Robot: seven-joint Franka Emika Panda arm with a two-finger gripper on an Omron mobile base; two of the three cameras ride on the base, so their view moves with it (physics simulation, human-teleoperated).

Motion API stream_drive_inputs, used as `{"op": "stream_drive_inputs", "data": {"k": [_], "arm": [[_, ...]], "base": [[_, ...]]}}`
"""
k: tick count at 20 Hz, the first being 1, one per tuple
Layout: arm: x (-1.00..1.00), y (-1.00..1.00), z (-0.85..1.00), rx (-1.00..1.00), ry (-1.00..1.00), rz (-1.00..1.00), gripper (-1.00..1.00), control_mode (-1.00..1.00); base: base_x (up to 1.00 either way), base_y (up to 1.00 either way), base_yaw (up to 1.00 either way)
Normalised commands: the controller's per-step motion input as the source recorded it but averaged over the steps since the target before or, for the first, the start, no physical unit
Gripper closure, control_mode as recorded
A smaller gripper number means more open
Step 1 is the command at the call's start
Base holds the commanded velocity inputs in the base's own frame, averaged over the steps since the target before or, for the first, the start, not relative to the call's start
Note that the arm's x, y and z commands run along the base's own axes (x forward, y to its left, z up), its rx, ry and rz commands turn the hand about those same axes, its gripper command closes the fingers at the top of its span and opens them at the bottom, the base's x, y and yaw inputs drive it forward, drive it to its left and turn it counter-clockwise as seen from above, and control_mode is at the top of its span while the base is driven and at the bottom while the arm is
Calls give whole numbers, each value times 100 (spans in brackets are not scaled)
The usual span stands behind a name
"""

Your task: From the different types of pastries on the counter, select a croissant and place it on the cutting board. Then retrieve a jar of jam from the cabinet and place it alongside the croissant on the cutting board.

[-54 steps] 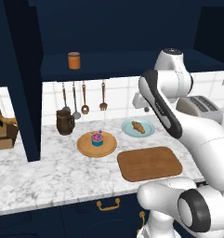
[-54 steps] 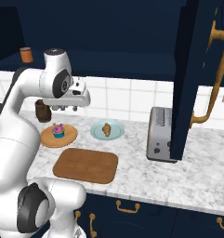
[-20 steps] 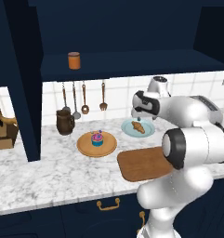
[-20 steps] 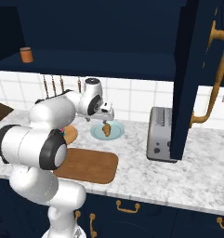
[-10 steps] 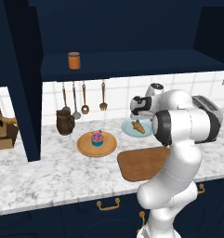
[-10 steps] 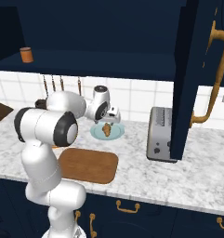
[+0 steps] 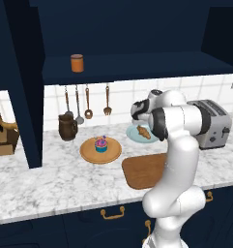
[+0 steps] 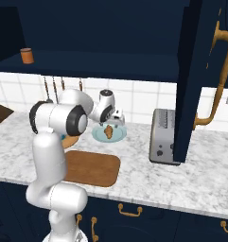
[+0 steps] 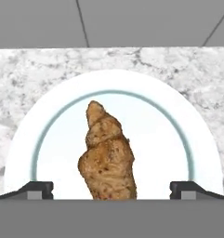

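The small golden-brown lumpy croissant [image 9: 108, 155] lies on a round pale blue plate [image 9: 53, 121] at the back of the white-grey marbled counter [image 7: 50, 177], its long axis running away from the hand, one tapered end pointing toward the tiled wall. The robot's gripper [image 9: 111, 189] hangs just over it with its two dark finger tips [image 9: 36, 189] spread wide, one on each side of the pastry and well clear of it, nothing pinched. I would judge the croissant light, flaky and soft, likely to crush or shed under a hard squeeze, so the thick middle across its narrow width looks the place to take hold, with a gentle close. The flat brown wooden cutting board [image 7: 143, 170] waits nearer the counter's front edge, just before the plate. The small orange-brown jar of jam [image 7: 77, 63] stands on the dark navy cabinet [image 7: 137, 68] shelf above. From the left base view the arm's own white body hides part of the plate and board; the croissant's near end is cut off in the hand view, and I cannot tell how high the fingers stand above the plate
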Motion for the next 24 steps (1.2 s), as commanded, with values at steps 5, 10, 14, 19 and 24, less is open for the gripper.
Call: {"op": "stream_drive_inputs", "data": {"k": [5,10,14,19,24], "arm": [[23,-6,-45,0,0,0,-100,-100],[21,-1,-43,0,0,0,-100,-100],[25,0,-54,0,0,0,100,-100],[20,-5,-27,0,-1,0,100,-100],[-29,-28,26,0,-7,0,100,-100]], "base": [[0,0,0],[0,0,0],[0,0,0],[0,0,0],[0,0,0]]}}
